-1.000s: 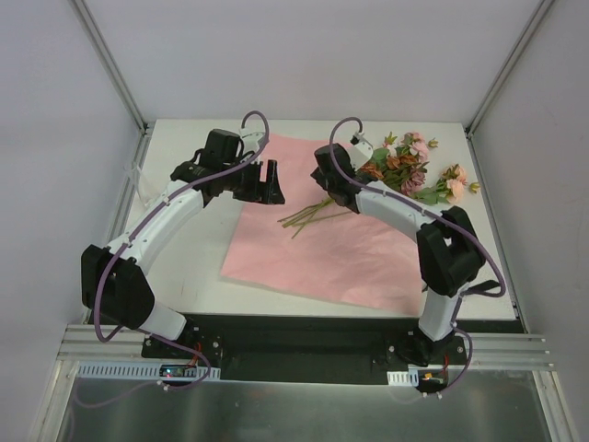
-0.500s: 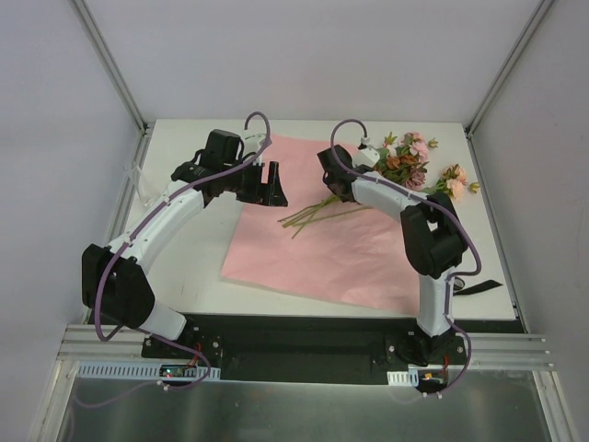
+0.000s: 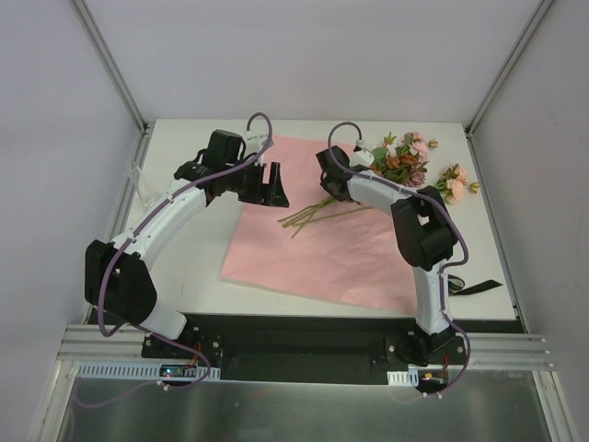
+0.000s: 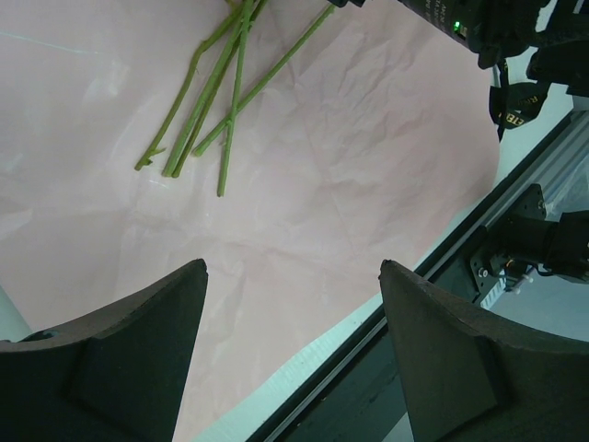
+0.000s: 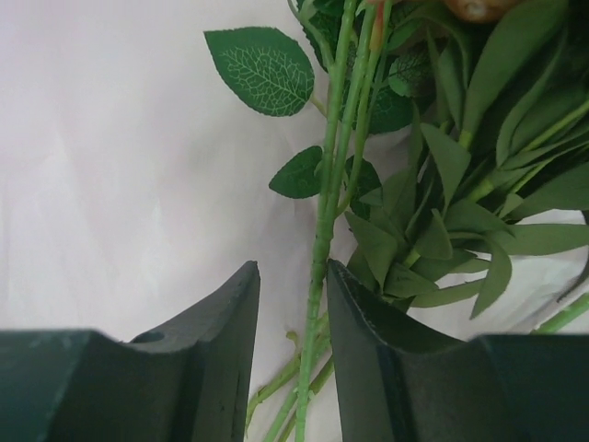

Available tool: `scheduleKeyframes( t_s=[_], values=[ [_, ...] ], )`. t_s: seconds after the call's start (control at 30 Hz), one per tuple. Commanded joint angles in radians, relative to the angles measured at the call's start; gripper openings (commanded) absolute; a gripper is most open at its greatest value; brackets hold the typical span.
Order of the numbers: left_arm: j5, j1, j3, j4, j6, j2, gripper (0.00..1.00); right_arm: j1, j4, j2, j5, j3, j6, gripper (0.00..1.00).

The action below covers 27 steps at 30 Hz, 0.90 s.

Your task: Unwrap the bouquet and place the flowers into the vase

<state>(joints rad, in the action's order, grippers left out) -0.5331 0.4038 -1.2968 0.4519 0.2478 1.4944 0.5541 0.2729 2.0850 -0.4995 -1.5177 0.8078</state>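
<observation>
The bouquet lies unwrapped. Its flowers [image 3: 405, 164] rest at the back right, with their green stems [image 3: 317, 214] fanned over the flat pink paper [image 3: 313, 262]. My right gripper [image 3: 337, 191] is lowered over the stems just below the leaves. In the right wrist view one stem [image 5: 317, 249] runs between the fingertips of this gripper [image 5: 293, 267], touching the right finger, with a gap left on the other side. My left gripper [image 3: 273, 187] hovers open over the paper [image 4: 322, 184], to the left of the stem ends [image 4: 207, 101]; nothing is between its fingers [image 4: 293, 267]. The clear vase stands at the table's left edge.
A black ribbon [image 3: 479, 287] lies on the white table near the right arm's base. Frame posts stand at the table's back corners. The dark base rail [image 4: 433, 304] runs along the near edge.
The right arm's elbow has swung in toward the centre while its gripper came down to the stems, and its jaws have narrowed around them. The left arm has barely moved.
</observation>
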Motion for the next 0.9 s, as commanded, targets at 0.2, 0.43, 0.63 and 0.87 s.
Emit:
scheduleKeyframes(
  t_s=[0.2, 0.43, 0.63, 0.87],
  values=[
    [-0.038, -0.010, -0.002, -0.019, 0.010, 0.003, 0.75, -0.019, -0.023, 0.035, 0.019, -0.052, 0.004, 0.26],
    [-0.033, -0.011, 0.001, -0.021, 0.005, -0.010, 0.75, -0.020, -0.046, -0.046, 0.007, -0.027, -0.035, 0.08],
    [-0.021, -0.011, 0.007, -0.021, -0.001, -0.049, 0.75, -0.020, -0.057, -0.167, -0.005, -0.018, -0.082, 0.01],
    [-0.018, -0.011, 0.011, -0.024, -0.004, -0.075, 0.76, 0.003, -0.089, -0.330, -0.033, 0.040, -0.219, 0.01]
  ],
)
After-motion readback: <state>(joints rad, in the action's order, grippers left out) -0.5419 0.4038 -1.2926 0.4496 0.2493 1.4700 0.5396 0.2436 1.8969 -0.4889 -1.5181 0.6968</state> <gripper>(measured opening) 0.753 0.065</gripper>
